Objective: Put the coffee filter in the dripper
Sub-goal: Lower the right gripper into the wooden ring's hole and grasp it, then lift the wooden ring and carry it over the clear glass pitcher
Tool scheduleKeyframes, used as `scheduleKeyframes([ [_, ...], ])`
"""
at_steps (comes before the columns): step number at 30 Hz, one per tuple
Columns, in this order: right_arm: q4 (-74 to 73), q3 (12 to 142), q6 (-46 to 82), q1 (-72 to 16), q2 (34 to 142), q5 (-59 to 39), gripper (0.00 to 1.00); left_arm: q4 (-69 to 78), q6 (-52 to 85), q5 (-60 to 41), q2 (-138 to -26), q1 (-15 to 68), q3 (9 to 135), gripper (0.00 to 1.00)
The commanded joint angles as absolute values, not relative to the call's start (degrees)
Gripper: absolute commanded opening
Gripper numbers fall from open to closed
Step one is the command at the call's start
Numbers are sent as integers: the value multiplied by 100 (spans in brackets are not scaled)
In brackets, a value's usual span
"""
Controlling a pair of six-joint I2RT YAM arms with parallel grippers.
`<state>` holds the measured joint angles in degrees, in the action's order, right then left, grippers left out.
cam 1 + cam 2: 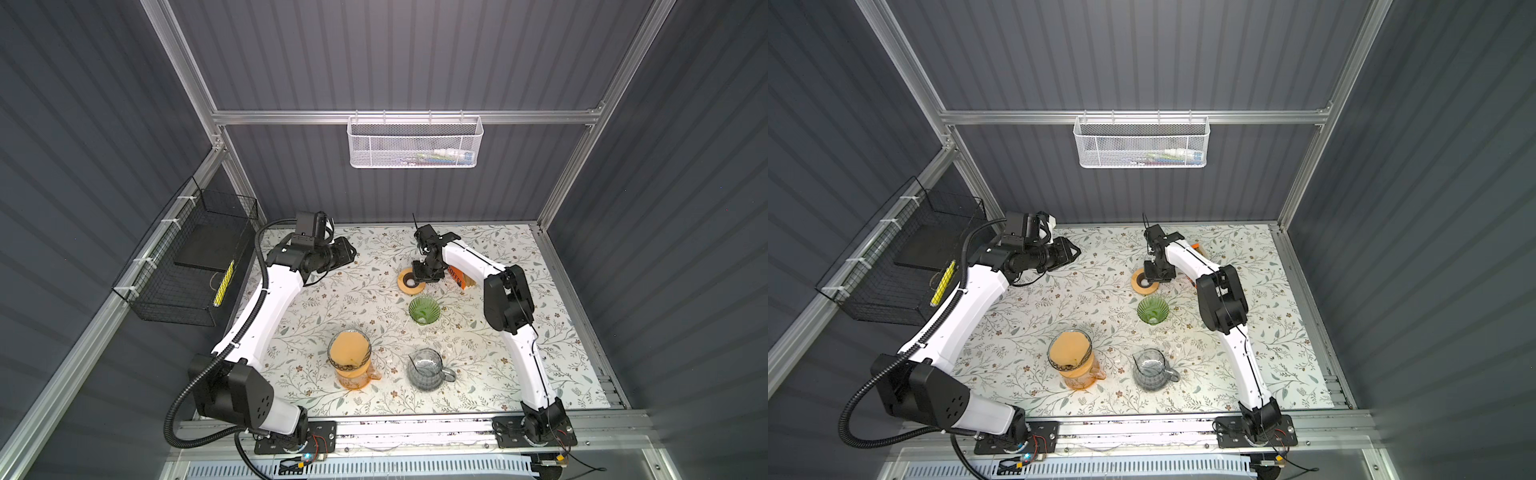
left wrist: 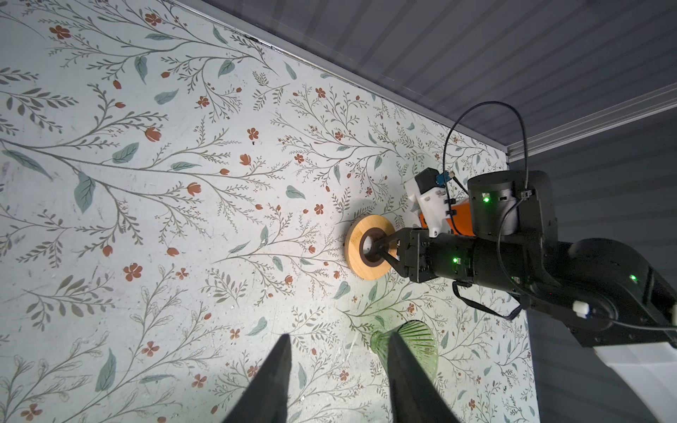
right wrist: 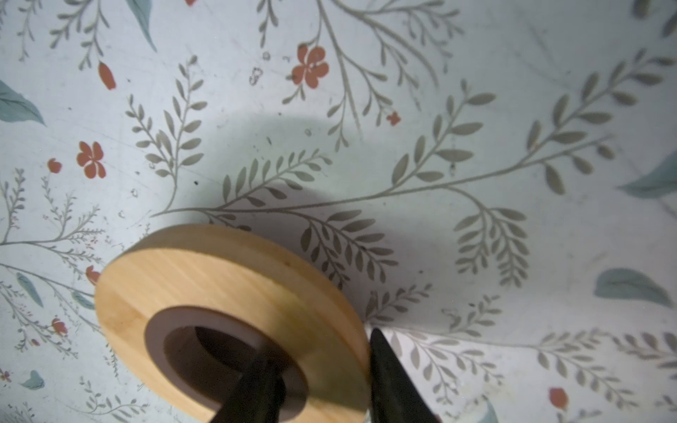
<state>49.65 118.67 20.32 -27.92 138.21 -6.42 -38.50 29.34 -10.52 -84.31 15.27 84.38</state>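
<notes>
Wooden ring (image 3: pixel 227 278) is being straddled by the right gripper (image 3: pixel 318 348), tilted, one edge off the table (image 1: pixel 332 299): one finger inside the hole, one at the outer rim; a firm clamp cannot be told. Green glass dripper (image 1: pixel 423 309) is being left mouth-up just beside it. Tan paper filter (image 1: pixel 349 351) is being kept atop the orange carafe (image 1: pixel 353 376), well apart. Left gripper (image 2: pixel 339 336) is being held agape, empty.

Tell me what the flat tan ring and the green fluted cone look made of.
Flat tan ring: wood, likely bamboo, matte; straight grain stripes show on its face. Green fluted cone: translucent glass or plastic, glossy; light shows through its ribs.
</notes>
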Motion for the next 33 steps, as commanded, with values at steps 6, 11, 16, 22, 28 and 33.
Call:
scheduleKeyframes([
  [6, 5204, 12023, 1917, -2836, 13772, -567, 21, -3885, 2979, -1081, -8227, 1485, 8401, 44],
  [11, 5190, 12015, 1916, -2832, 13456, -554, 18, -3876, 3000, -1081, -8173, 1477, 8378, 44],
  [16, 5181, 12013, 1932, -2831, 13163, -572, 17, -3911, 3014, -1098, -8114, 1477, 8387, 44],
  [22, 5220, 11947, 1934, -2833, 12809, -610, 16, -3993, 2978, -1057, -8028, 1477, 8440, 44],
  [28, 5349, 11856, 1951, -2864, 12327, -653, 16, -3932, 2909, -944, -7987, 1477, 8464, 45],
  [33, 5454, 11624, 2041, -2998, 11762, -522, 16, -3727, 2844, -1032, -8154, 1477, 8499, 45],
])
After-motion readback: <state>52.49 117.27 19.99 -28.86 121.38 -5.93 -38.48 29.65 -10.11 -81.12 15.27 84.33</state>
